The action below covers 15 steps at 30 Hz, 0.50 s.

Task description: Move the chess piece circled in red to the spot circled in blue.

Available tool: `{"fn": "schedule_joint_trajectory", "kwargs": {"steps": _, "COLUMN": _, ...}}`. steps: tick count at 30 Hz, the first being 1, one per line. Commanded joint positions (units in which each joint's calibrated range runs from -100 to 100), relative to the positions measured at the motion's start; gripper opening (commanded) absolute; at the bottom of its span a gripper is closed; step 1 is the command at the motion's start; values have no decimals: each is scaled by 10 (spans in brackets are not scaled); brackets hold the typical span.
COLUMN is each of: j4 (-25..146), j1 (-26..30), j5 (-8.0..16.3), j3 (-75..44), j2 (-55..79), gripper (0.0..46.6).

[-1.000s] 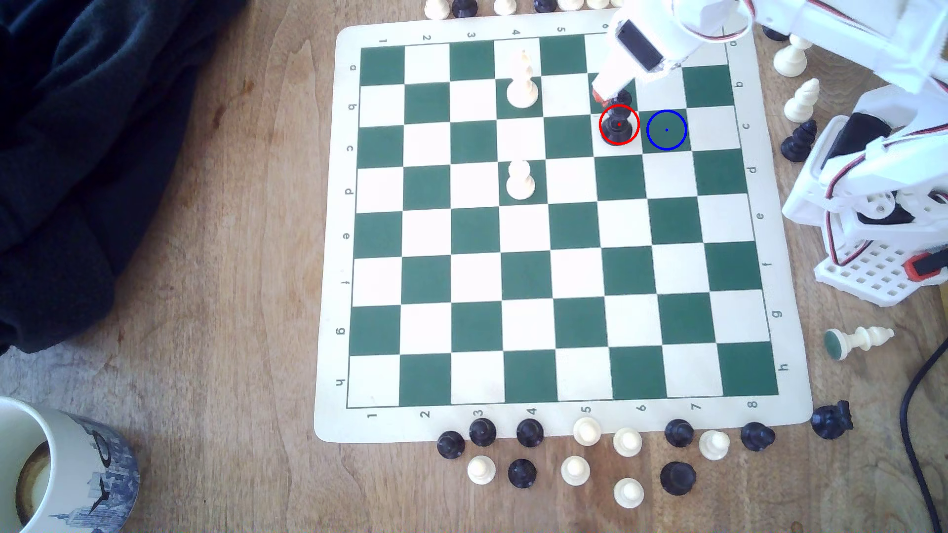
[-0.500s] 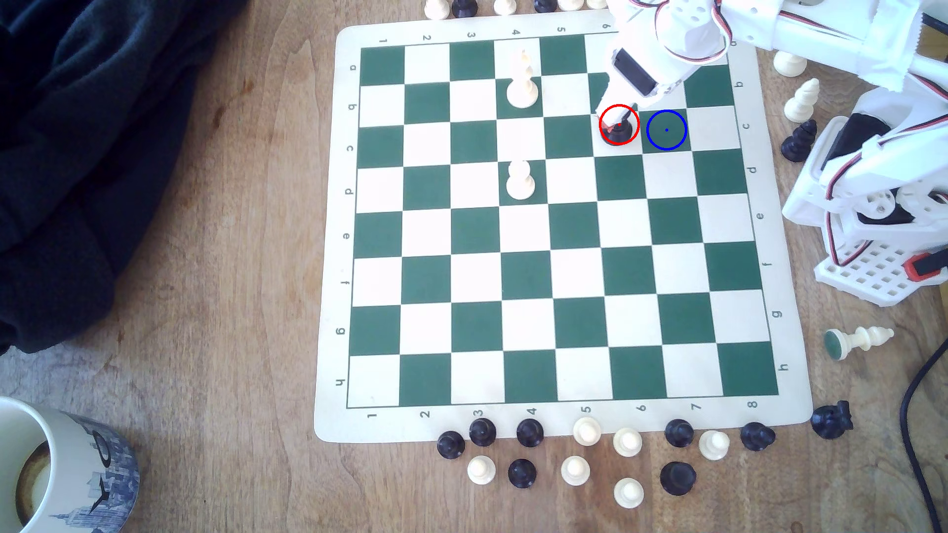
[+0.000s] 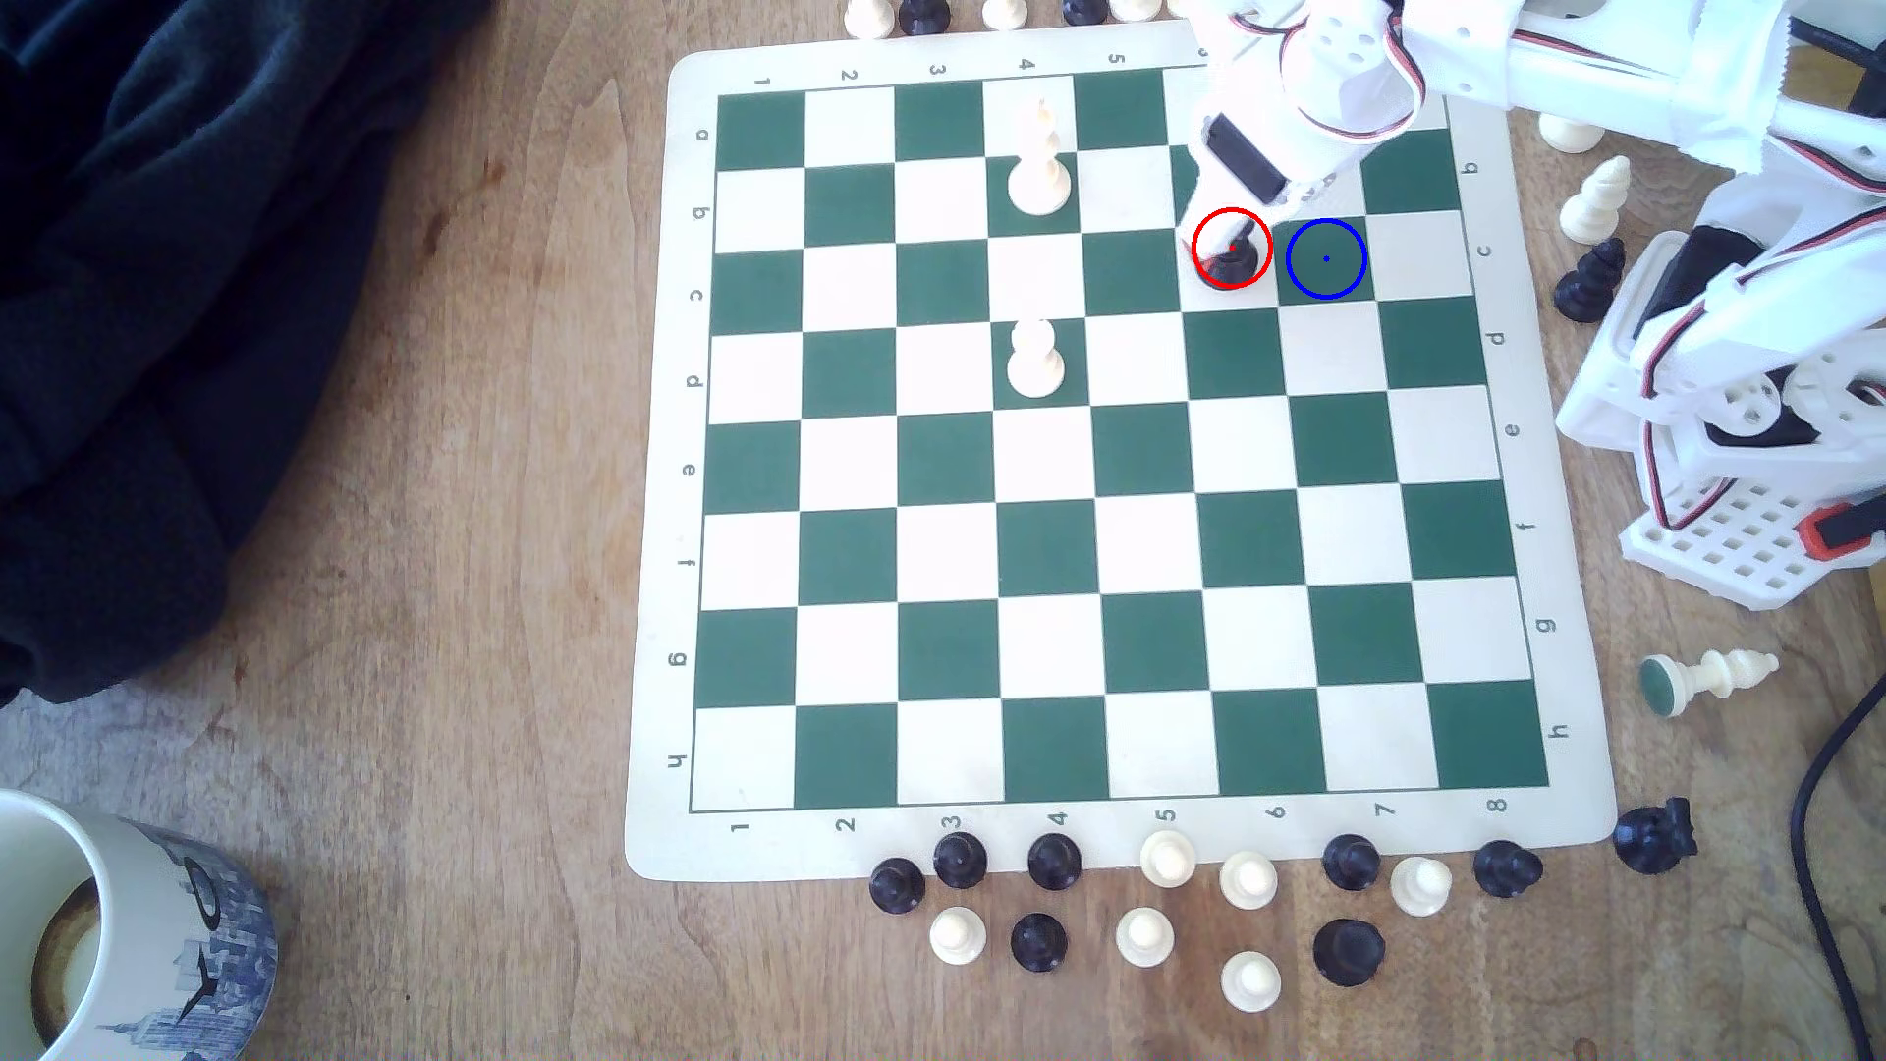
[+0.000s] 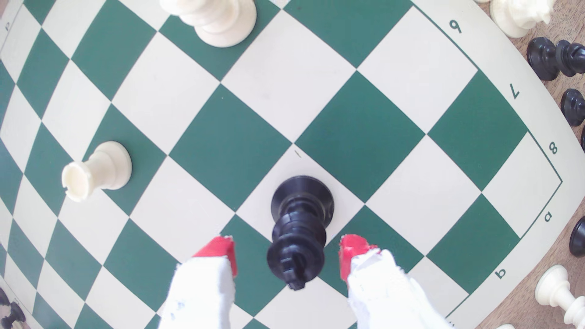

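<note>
The tall black chess piece [image 3: 1232, 269] stands upright inside the red ring on a white square of the green-and-white board [image 3: 1123, 837]. Its round base and knobbly head [image 4: 299, 227] show in the wrist view. My gripper [image 3: 1217, 248] is down over it and open. In the wrist view the gripper [image 4: 286, 253] has one red-tipped finger [image 4: 221, 253] on each side of the head, with a gap on both sides. The spot [image 3: 1326, 258], a dark green square with a blue ring and dot, lies one square toward the exterior view's right and is bare.
Two cream pieces [image 3: 1039, 168] [image 3: 1035, 359] stand on the board to the exterior view's left. Loose pawns [image 3: 1143, 908] line the near edge, and more pieces [image 3: 1592, 235] stand by the arm base [image 3: 1735, 428]. A mug [image 3: 112, 939] and dark cloth [image 3: 153, 306] are far left.
My gripper has come straight down over the black piece, so that its fingers now flank the head. The piece has not moved.
</note>
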State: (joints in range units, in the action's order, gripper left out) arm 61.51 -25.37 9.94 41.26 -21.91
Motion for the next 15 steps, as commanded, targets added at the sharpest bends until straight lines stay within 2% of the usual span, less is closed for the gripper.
{"fn": "schedule_joint_trajectory", "kwargs": {"steps": 1, "j4": -14, "j1": 6, "j5": 1, "j3": -3, "j2": -6, "gripper": 176}}
{"fn": "schedule_joint_trajectory", "kwargs": {"steps": 8, "j4": -16, "j1": 10, "j5": 3, "j3": -5, "j2": -7, "gripper": 159}}
{"fn": "schedule_joint_trajectory", "kwargs": {"steps": 9, "j4": -16, "j1": 10, "j5": 3, "j3": -5, "j2": -8, "gripper": 140}}
{"fn": "schedule_joint_trajectory", "kwargs": {"steps": 15, "j4": -16, "j1": 8, "j5": 3, "j3": -9, "j2": -12, "gripper": 97}}
